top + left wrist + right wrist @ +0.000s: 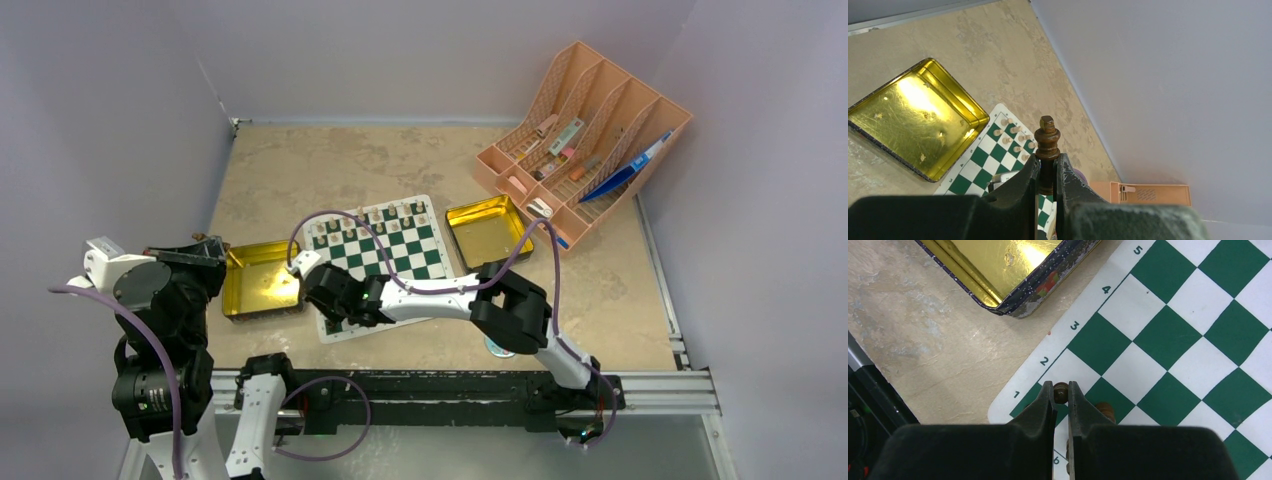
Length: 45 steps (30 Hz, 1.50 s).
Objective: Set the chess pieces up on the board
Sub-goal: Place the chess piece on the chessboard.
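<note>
Light pieces (385, 217) filling far rows of board (412, 263); near rows looking mostly bare. Left tool (1048, 162) pinching dark piece (1047, 141). Right tool (1061, 389) straddling pawn (1061, 393) at near-left corner, almost closed, grip unclear.

Near rows of board (385, 240) hidden under right arm (440, 298), base of dark piece (1047, 140) buried inside left end effector (1048, 157)

The digits 1, 2, 3, 4 and 5 are printed along the white border of the board (1168, 335), running from lower left to upper centre of the right wrist view. A further mark resembling a 6 is seen on the border at the bottom edge.
</note>
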Available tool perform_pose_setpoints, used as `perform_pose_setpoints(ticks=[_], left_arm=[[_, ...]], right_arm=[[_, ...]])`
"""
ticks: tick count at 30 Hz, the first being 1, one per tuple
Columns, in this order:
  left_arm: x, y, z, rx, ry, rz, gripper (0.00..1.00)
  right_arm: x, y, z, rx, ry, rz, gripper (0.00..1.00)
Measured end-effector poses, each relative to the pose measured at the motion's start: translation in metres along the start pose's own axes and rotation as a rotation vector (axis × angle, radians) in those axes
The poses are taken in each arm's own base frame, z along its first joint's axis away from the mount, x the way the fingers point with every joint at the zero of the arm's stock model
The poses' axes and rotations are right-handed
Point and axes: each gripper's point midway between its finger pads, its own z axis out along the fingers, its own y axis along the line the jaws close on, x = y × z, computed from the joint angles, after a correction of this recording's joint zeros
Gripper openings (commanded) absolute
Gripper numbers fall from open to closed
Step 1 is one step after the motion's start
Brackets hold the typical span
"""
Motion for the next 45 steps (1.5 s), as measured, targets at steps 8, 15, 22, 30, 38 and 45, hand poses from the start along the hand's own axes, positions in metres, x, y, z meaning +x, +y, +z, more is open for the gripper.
perform_pose_setpoints(ticks=[8,15,22,30,38,45], left_arm=[[0.001,0.001,0.000,-0.001,0.001,0.000,0.00],[0.001,0.001,0.001,-0.002,0.002,0.001,0.00],[0.001,0.001,0.001,-0.002,0.002,0.001,0.00],[0.000,0.001,0.000,-0.002,0.001,0.002,0.00],[0.000,0.001,0.000,-0.002,0.001,0.007,0.00],[0.001,0.000,0.001,0.005,0.006,0.019,0.00]], right_arm=[[0.005,0.001,0.005,-0.002,0.008,0.008,0.09],[0.010,-0.001,0.012,0.010,0.013,0.010,0.11],[0.009,-0.003,0.012,0.014,0.011,0.016,0.15],[0.008,-0.006,0.013,0.026,0.004,0.018,0.16],[0.007,-0.009,0.014,0.035,0.002,0.020,0.25],[0.008,-0.010,0.015,0.036,0.004,0.023,0.37]])
